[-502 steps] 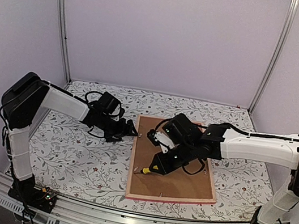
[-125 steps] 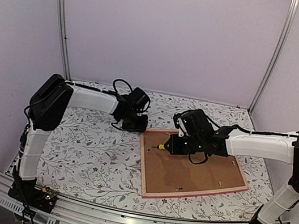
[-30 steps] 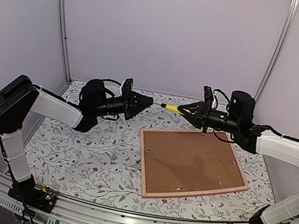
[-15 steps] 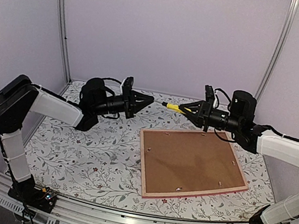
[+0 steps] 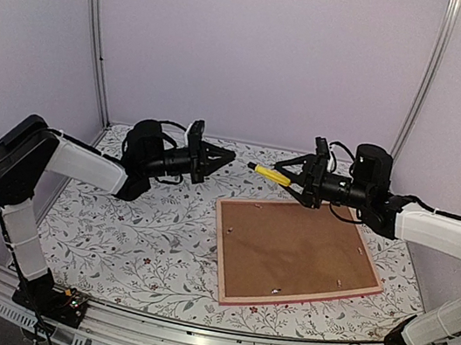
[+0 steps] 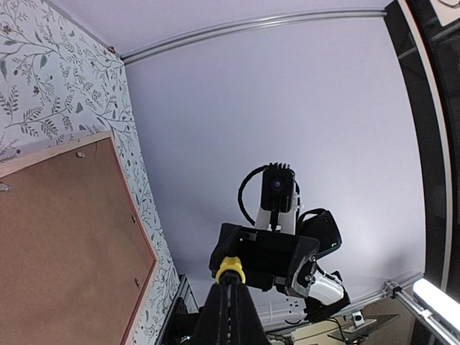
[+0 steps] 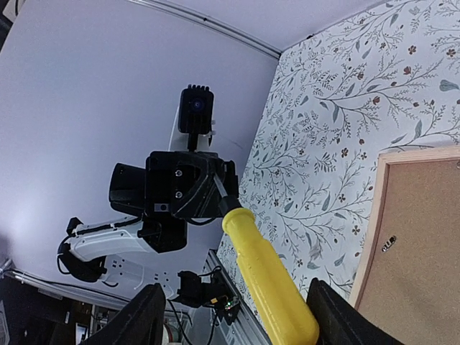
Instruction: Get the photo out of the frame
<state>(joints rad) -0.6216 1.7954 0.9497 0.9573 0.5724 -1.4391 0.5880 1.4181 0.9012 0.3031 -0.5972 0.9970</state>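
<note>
Frame (image 5: 218, 255) front hidden, lying face-down; screwdriver (image 7: 266, 280) shaft tip hidden inside left jaws.

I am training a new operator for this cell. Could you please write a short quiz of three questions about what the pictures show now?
1. True or false: the right gripper is shut on the screwdriver.
2. Which side of the frame faces up? A) the glass front B) the brown backing board C) a white sheet
3. Which gripper holds the screwdriver by its metal shaft?

Key
1. False: its jaws stand open on either side of the yellow handle.
2. B
3. The left gripper.
</note>
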